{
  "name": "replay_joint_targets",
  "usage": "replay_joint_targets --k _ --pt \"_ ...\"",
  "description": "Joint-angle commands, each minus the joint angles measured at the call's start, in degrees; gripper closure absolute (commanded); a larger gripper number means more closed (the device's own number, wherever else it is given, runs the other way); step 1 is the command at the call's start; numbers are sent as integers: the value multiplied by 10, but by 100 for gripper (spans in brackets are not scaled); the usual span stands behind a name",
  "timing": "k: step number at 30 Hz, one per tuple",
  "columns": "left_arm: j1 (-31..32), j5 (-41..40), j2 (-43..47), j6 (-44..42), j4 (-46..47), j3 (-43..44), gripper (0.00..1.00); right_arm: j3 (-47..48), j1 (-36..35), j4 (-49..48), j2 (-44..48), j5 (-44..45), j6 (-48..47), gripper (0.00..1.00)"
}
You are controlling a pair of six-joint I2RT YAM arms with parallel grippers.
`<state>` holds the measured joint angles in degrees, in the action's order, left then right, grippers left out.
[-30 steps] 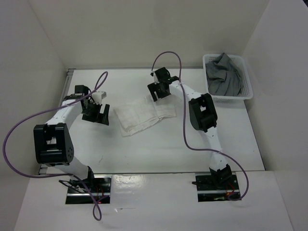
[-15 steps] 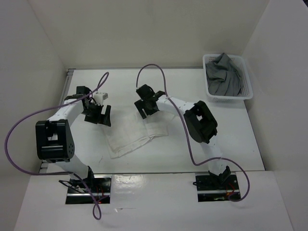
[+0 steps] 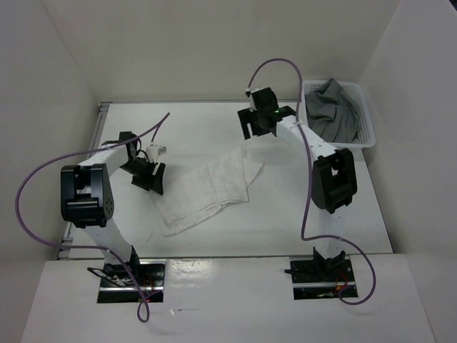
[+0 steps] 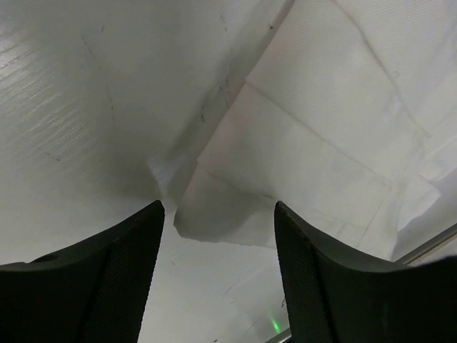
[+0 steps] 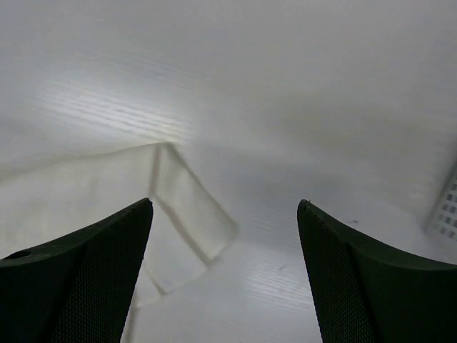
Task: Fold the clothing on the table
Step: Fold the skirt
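Note:
The clothing (image 3: 207,189) is a white pleated piece lying folded and slanted on the table (image 3: 200,128), left of its middle. My left gripper (image 3: 148,177) stands open at the clothing's left edge. In the left wrist view a loose corner of the clothing (image 4: 214,218) lies just beyond the left gripper (image 4: 219,207), with nothing between the fingers (image 4: 107,279). My right gripper (image 3: 258,123) hangs open over bare table at the back, apart from the clothing's far corner (image 5: 189,207). The right gripper (image 5: 225,204) holds nothing.
A white mesh basket (image 3: 364,132) with a grey garment (image 3: 330,107) stands at the back right, close to the right arm; its wall shows in the right wrist view (image 5: 446,207). White walls enclose the table. A metal rail (image 3: 100,114) runs along the left edge.
The right gripper has left the clothing and swung back right toward the basket. The clothing now lies further front-left and more spread. The left gripper has come down to its left edge, jaws slightly narrower.

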<state>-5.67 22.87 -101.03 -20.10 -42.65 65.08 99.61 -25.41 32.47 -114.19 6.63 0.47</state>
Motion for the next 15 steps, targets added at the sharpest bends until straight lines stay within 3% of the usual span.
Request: replay_joint_targets --k 1,6,9,10,14,15 --pt "2 -4 -30 -46 -20 12 32 -19 40 -13 49 -11 -23 14" --pt "2 1 -56 -57 -20 12 39 -63 86 -23 71 -43 -43 13" --pt "2 2 -68 -63 -25 19 61 -88 110 -23 71 -102 -52 11" --pt "2 2 -68 -63 -25 24 74 -95 121 -23 64 -147 -57 11" --pt "2 2 -82 -68 -30 36 92 -101 135 -6 27 -244 -87 10" --pt "2 2 -82 -68 -30 42 100 -106 135 3 9 -260 -93 10"
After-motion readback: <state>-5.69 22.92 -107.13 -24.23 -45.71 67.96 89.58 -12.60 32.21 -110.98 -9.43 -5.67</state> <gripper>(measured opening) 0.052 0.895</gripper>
